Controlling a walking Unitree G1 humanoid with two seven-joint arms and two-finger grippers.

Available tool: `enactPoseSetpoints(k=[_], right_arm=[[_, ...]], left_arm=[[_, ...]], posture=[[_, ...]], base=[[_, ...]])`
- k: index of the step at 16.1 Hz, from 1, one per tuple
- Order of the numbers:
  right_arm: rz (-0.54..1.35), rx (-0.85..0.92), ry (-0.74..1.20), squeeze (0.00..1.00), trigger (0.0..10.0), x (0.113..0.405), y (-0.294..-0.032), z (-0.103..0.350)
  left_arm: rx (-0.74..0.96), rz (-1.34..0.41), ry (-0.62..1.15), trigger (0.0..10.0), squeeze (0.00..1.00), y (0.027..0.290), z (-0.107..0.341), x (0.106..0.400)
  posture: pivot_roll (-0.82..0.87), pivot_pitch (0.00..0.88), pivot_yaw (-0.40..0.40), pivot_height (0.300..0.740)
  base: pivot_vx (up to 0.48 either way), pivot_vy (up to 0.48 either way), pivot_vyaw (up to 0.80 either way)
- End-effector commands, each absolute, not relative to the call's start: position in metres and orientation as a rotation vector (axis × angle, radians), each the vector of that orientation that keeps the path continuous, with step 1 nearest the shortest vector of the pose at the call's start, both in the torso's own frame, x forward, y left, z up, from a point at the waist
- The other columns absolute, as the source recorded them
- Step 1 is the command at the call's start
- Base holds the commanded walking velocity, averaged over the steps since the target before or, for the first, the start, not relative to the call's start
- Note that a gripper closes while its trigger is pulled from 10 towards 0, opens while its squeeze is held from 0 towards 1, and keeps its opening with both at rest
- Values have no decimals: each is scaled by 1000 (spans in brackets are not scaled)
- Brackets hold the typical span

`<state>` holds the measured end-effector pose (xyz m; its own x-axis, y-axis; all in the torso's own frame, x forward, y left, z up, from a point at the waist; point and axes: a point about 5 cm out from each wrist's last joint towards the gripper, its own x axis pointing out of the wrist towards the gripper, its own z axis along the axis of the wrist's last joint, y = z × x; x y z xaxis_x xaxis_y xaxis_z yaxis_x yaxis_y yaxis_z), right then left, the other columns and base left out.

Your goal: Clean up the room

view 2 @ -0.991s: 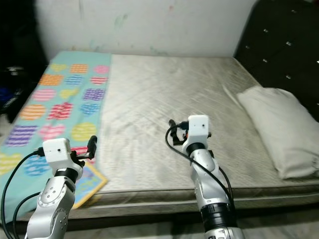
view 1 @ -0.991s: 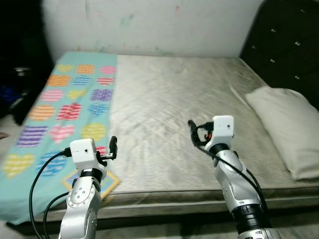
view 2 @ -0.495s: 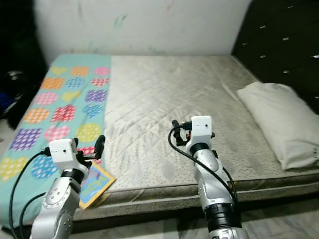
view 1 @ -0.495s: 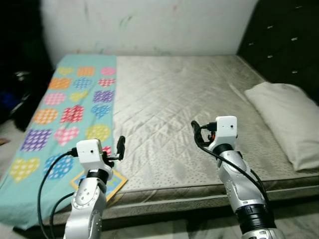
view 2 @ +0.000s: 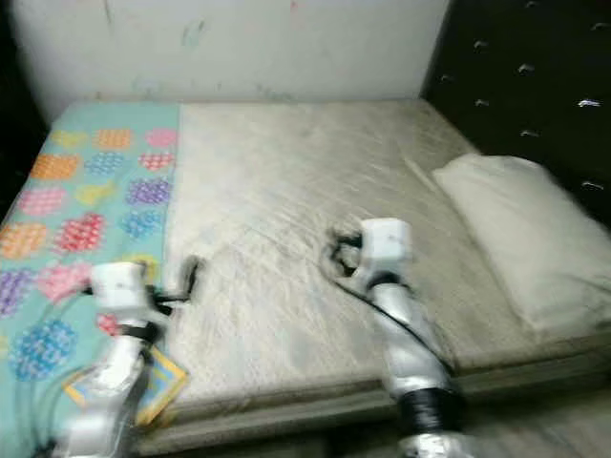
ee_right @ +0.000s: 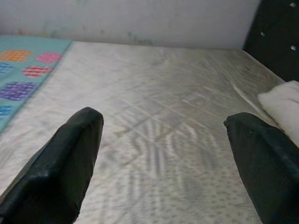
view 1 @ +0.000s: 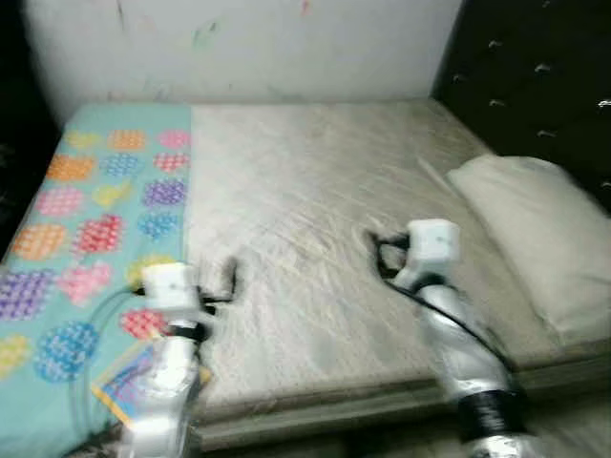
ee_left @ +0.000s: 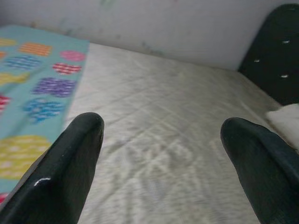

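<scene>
Holding both arms raised over the bed's near edge, I keep my left fingers (ee_left: 79,154) and right fingers (ee_right: 70,154) spread wide and empty, ready for whatever needs tidying. A flat colourful item (view 1: 119,377) hangs at the mattress (view 1: 305,239) edge by the heart-patterned blanket (view 1: 86,191); blur hides what it is. Farther right lies the pillow (view 1: 535,229), against the dark headboard (view 1: 535,86).

Teal blanket (view 1: 76,219), multicolour hearts; grey quilted mattress (view 1: 315,210); cream pillow (view 1: 535,229).
</scene>
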<state>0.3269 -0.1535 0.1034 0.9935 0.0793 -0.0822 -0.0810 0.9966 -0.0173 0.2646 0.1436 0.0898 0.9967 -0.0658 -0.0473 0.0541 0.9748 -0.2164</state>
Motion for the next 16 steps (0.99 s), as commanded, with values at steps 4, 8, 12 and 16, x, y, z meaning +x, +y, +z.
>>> enactPoseSetpoints(k=[4, 8, 12, 16], right_arm=[[96, -13, 66, 0, 10000, 329, -146, 107], [97, -15, 70, 0, 10000, 329, -146, 106], [99, -17, 73, 0, 10000, 329, -146, 106], [120, 0, 69, 0, 10000, 327, -143, 106]], left_arm=[[-213, -2, 67, 10000, 0, 153, 90, 266], [-234, -16, 53, 10000, 0, 151, 92, 266], [-243, -15, 59, 10000, 0, 151, 91, 267], [-242, -11, 65, 10000, 0, 152, 91, 266]], posture=[[-63, 0, -42, 740], [-64, 0, -43, 740], [-64, 0, -44, 740], [-67, 0, -45, 740]], base=[[61, 0, 0], [0, 220, 0], [0, 480, 0], [0, 480, 0]])
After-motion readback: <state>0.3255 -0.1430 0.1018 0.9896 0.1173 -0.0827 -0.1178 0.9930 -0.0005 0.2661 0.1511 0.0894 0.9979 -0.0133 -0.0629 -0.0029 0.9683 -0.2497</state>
